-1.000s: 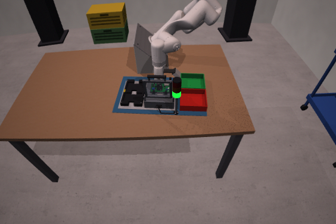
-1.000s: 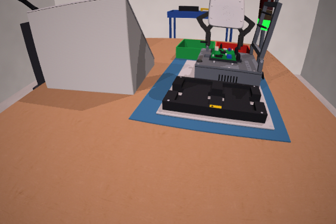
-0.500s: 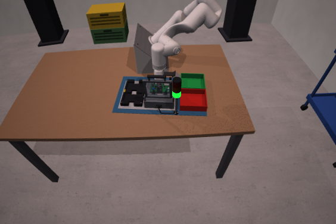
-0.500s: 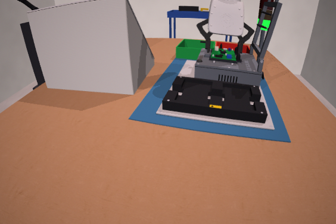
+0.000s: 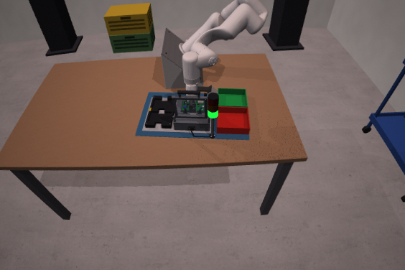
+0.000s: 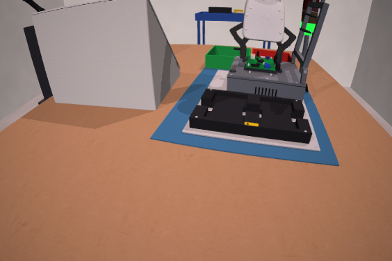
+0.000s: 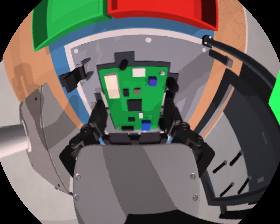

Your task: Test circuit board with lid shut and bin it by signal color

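The green circuit board (image 7: 134, 99) lies face up on the grey tester (image 6: 265, 79), also seen in the exterior view (image 6: 260, 62) and the top view (image 5: 190, 105). The tester's lid (image 6: 311, 32) stands open, swung up at the right. My gripper (image 6: 260, 60) is down over the board, open, one finger on each long side of it; the board's near end is between the fingers. In the wrist view the fingertips flank the board's near end. The signal tower (image 5: 212, 106) shows green. The black tray (image 6: 250, 116) in front of the tester has both pockets empty.
The green bin (image 5: 233, 98) and the red bin (image 5: 233, 120) stand side by side beside the tester, past the tower. A grey slanted box (image 6: 101, 51) stands left of the blue mat (image 6: 243, 140). The latch hook (image 7: 74, 78) stands left of the board.
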`<state>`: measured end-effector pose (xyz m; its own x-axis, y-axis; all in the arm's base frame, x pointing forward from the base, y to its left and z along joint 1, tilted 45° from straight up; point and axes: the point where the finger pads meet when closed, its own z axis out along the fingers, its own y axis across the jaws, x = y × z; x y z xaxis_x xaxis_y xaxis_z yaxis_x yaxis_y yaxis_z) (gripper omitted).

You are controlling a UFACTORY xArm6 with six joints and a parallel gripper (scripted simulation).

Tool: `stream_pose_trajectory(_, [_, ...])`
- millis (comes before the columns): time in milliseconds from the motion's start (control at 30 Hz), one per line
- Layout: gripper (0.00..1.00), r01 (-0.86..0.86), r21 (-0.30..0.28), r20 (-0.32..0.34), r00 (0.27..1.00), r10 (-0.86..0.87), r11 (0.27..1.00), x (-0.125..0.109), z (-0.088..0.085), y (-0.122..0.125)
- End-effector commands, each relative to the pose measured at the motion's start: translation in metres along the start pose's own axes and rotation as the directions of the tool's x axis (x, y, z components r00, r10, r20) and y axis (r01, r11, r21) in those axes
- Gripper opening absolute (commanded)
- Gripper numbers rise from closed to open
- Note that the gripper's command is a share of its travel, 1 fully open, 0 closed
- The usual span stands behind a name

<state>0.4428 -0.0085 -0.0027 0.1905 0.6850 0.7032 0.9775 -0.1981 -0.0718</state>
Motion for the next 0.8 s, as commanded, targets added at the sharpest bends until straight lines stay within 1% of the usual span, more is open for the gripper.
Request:
stream_pose_trajectory(0, [0.89, 0.001, -0.003, 0.001, 1.000, -0.001, 1.000, 0.0000, -0.0013, 0.0012])
stream_pose_trajectory(367, [0.89, 0.001, -0.003, 0.001, 1.000, -0.001, 1.000, 0.0000, -0.0013, 0.0012])
stream_pose_trajectory(400, [0.85, 0.001, -0.003, 0.001, 1.000, -0.001, 1.000, 0.0000, -0.0013, 0.0012])
stream_pose_trajectory(767, [0.85, 0.001, -0.003, 0.001, 1.000, -0.001, 1.000, 0.0000, -0.0013, 0.0012])
